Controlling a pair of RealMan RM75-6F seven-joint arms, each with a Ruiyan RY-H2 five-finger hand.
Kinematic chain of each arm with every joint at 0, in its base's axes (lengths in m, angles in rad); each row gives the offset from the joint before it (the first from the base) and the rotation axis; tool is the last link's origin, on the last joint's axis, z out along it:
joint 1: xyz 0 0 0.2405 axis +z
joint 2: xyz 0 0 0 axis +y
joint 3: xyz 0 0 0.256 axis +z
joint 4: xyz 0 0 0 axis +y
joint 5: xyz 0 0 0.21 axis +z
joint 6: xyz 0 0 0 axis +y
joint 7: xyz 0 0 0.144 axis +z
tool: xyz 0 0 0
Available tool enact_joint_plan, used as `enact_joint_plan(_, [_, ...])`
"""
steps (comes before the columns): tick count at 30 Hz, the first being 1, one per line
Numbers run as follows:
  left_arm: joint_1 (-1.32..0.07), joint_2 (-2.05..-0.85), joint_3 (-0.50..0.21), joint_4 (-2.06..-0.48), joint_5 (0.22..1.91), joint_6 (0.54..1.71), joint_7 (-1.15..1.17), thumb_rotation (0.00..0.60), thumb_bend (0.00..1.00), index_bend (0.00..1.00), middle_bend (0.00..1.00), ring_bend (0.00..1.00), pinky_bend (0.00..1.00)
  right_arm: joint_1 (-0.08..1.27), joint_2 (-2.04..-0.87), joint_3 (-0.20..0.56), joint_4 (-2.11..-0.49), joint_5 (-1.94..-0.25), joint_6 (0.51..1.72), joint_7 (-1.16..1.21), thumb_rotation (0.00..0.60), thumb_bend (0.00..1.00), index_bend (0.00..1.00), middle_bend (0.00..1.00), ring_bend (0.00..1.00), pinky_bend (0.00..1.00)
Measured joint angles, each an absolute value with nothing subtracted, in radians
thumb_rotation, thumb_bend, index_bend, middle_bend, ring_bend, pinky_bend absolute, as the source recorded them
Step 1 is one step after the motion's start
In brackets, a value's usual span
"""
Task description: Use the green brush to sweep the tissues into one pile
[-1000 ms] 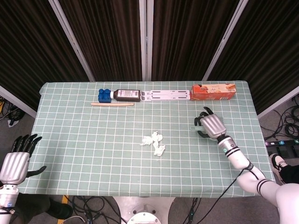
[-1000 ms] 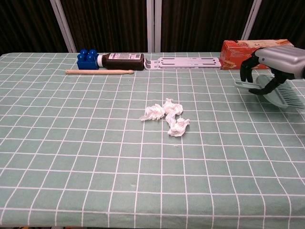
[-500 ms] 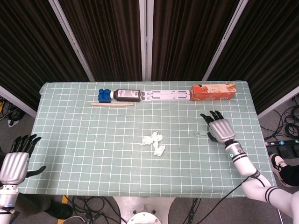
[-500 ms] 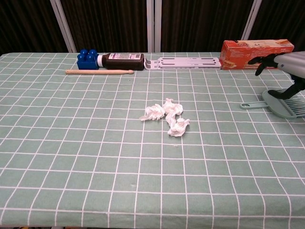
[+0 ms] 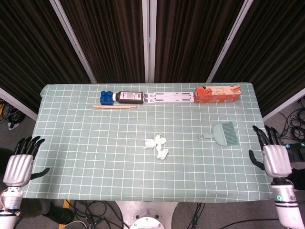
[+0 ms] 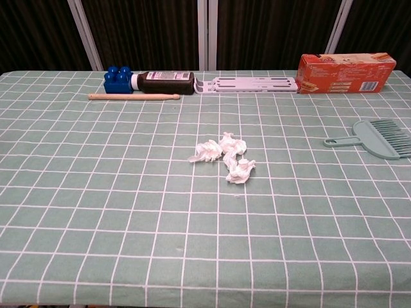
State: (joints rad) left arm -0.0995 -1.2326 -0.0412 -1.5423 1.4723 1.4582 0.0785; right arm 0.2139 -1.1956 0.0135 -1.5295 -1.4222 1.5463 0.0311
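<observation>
The green brush (image 5: 224,133) (image 6: 376,138) lies flat on the checked cloth at the right, handle pointing left, with nothing touching it. Three crumpled white tissues (image 5: 158,145) (image 6: 226,156) sit bunched together near the table's middle. My right hand (image 5: 272,155) hangs off the table's right edge, open and empty, well clear of the brush. Beyond the left edge, my left hand (image 5: 20,161) is likewise open and empty. Neither hand shows in the chest view.
Along the far edge stand a blue block (image 5: 106,97), a dark bottle (image 5: 129,98), a white rack (image 5: 169,98) and an orange box (image 5: 217,93). A wooden stick (image 5: 114,106) lies just in front of the bottle.
My right hand let go of the brush, left it lying on the cloth and pulled back past the table's right edge. The tissues and my left hand stayed put.
</observation>
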Motion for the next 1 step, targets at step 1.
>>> enact_joint_plan(1, [-0.099,-1.235,-0.042,-1.541,1.473,1.461,0.080,0.600,0.00,0.12,0.08,0.04,0.05,0.194,-1.184,0.009,-1.541,-1.429,1.563,0.036,0.600,0.33,0.05,0.17,0.00,0.00])
